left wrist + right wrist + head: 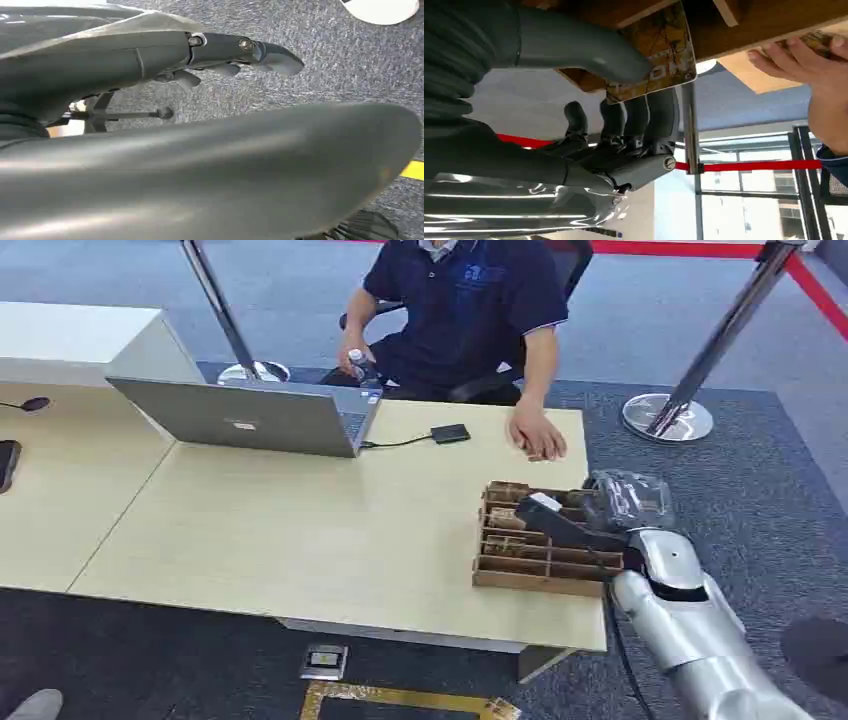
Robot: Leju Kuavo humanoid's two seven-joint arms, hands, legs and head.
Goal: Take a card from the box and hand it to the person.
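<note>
A brown compartmented box (505, 540) sits at the table's near right corner. My right hand (585, 525) reaches over it from the right. In the right wrist view that hand (624, 125) pinches a patterned yellow-brown card (659, 55) between its thumb and fingers, close against the box's wooden wall (754, 22). A person in a dark shirt sits across the table, one hand (538, 435) resting flat on the tabletop just beyond the box. That same hand (809, 65) lies near the card. My left hand (235, 50) hangs over grey carpet, fingers apart and holding nothing.
A grey laptop (250, 415) stands at the table's far side, with a black adapter (450, 433) on a cable beside it. A water bottle (362, 368) is in the person's other hand. A stanchion base stands on the carpet to the right.
</note>
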